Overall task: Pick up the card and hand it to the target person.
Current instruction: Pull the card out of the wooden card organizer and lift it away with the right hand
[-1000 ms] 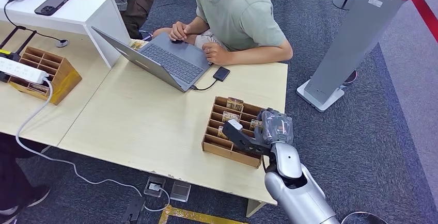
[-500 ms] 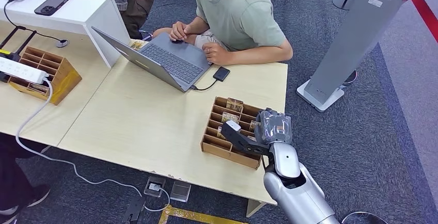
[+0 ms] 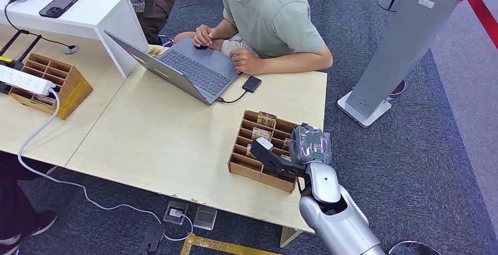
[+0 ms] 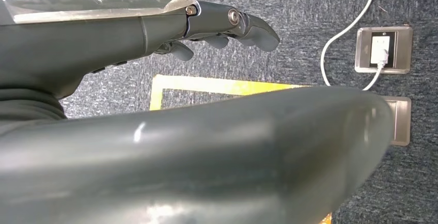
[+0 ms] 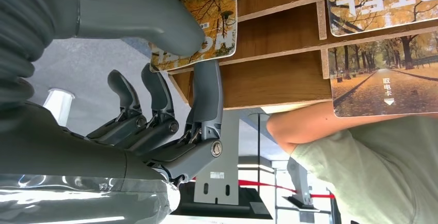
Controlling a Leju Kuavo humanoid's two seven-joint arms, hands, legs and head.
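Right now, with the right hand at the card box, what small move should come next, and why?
Probably lift straight up. In the wrist view the right hand already pinches a card between thumb and a finger, but the card still sits in its slot in the box. Raising it clears the dividers before any reach toward the person.

The right hand [image 3: 292, 152] is held over the near right corner of the divided box [image 3: 241, 164] on the tabletop [image 3: 164, 131], thumb and a finger set either side of a card [image 5: 206, 12] standing there. More cards [image 3: 262, 124] are slotted just beyond the hand; a laptop [image 3: 188, 70] and a seated person [image 3: 273, 20] are placed well beyond
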